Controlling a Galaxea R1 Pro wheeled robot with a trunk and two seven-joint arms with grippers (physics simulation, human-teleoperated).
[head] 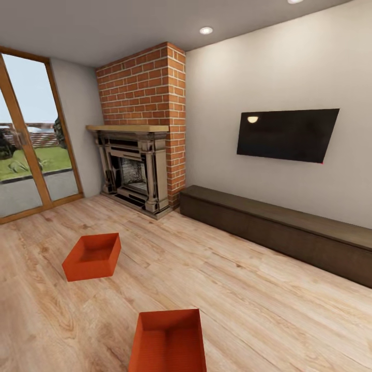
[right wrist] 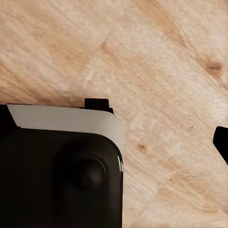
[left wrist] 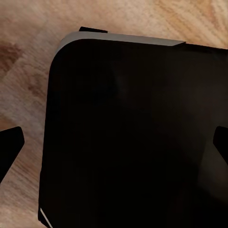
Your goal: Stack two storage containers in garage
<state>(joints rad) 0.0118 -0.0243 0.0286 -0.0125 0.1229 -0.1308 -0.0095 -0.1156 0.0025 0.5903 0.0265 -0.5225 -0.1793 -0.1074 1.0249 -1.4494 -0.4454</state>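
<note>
Two orange bins are sitting apart on the living room's wood-plank floor (head: 268, 305): the nearer bin (head: 168, 341) at the bottom of the head view, the farther bin (head: 93, 256) lying toward the glass doors (head: 31, 150) and brick fireplace (head: 137, 170). Both grippers are pointing down over the robot's dark base (left wrist: 137, 137), fingertips (left wrist: 10, 147) showing spread apart, holding nothing.
</note>
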